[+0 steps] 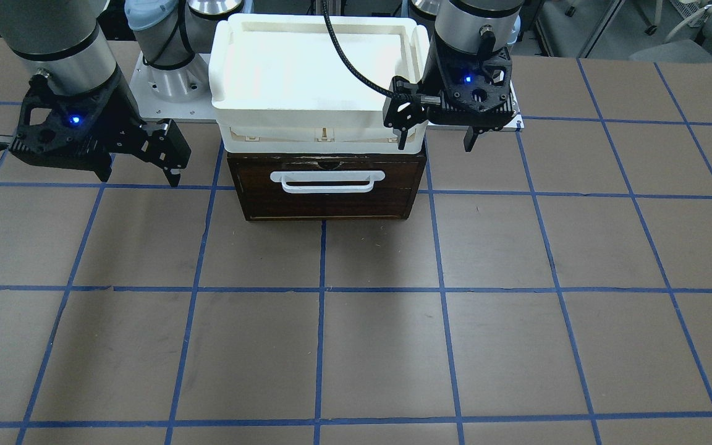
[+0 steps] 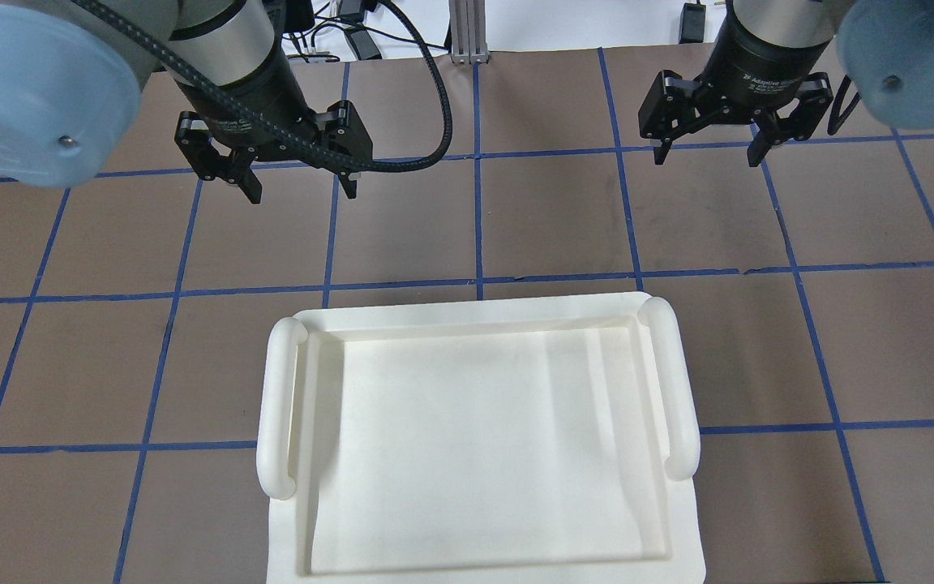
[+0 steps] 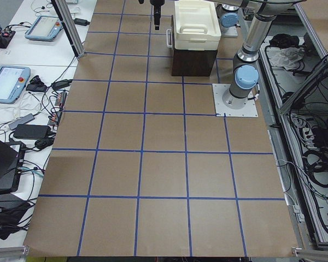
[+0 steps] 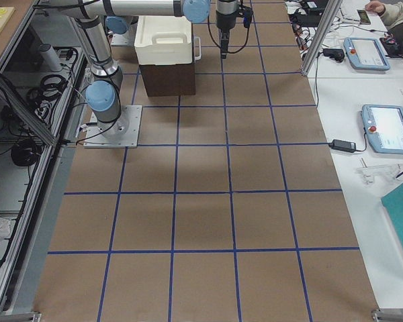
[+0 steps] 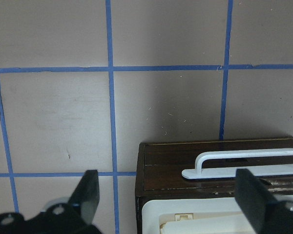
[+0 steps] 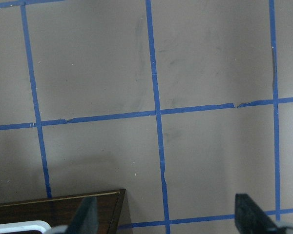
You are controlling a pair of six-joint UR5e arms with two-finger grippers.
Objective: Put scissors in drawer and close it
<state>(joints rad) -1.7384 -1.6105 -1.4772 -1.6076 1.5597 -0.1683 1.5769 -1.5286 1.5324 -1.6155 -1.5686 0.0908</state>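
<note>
Taped table [image 1: 356, 346], shut drawer [image 1: 331, 204], tray [image 1: 223, 74] atop

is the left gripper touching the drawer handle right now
Apart. The front-facing view shows the open left gripper hanging by a corner of the drawer, with bare drawer front between it and the white handle.

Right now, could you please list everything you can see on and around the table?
drawer: one, dark brown front, shut, mid table near the robot's base
handle: one, white bar, on the drawer front
tray: one, white, on top of the drawer's cabinet
scissors: none in view
table: one, brown with a blue tape grid
tablets: two, grey, on the side bench
left gripper: one, black, open, above the table
right gripper: one, black, open, above the table
</note>
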